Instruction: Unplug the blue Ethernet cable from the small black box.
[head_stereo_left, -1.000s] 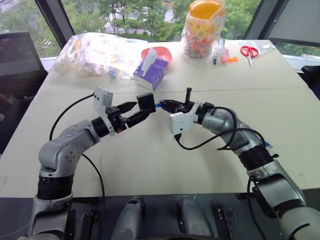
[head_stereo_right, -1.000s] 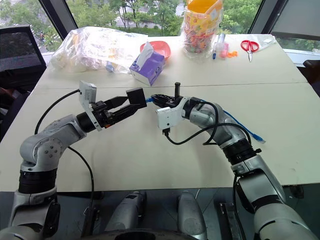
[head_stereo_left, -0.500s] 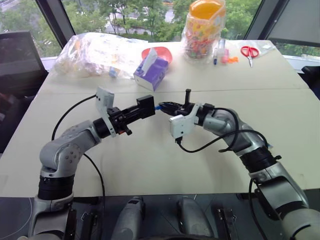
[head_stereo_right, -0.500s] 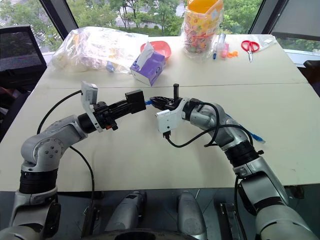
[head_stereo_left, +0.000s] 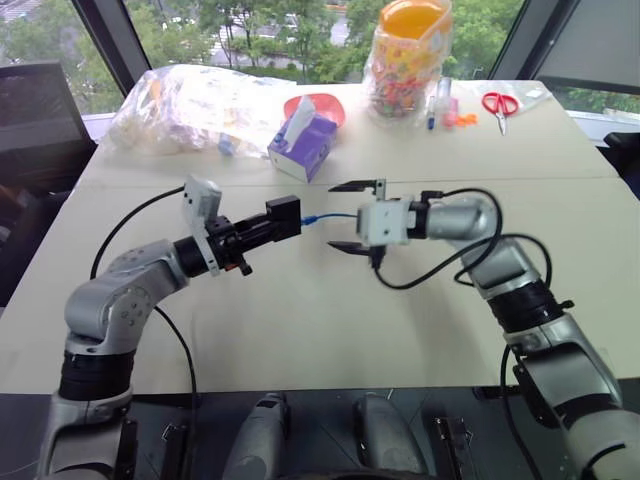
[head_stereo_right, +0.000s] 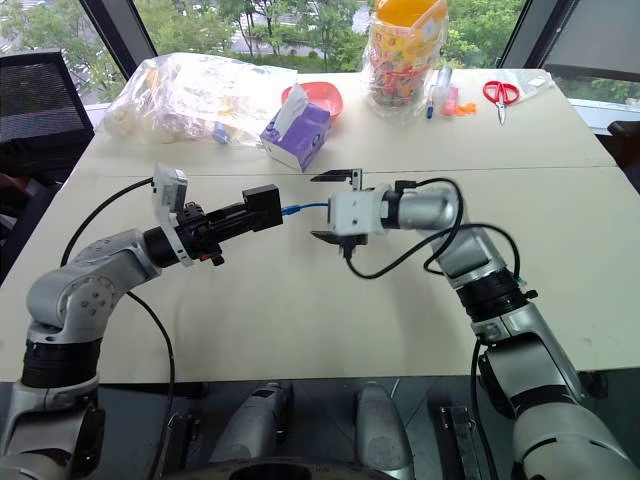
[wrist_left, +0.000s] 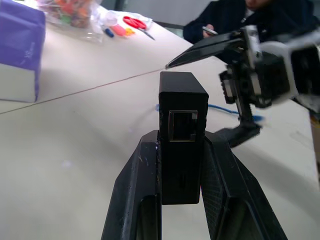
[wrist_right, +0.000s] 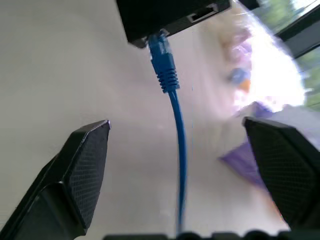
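Now the left gripper clamps the small matte black box; the right gripper gapes around the thin bright-blue Ethernet cable, plugged in.

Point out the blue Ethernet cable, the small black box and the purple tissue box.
blue Ethernet cable (wrist_right: 165, 75): right wrist view, its ribbed boot.
small black box (wrist_left: 183, 100): left wrist view, its front face above the port.
purple tissue box (head_stereo_left: 303, 150): left eye view, its purple side.
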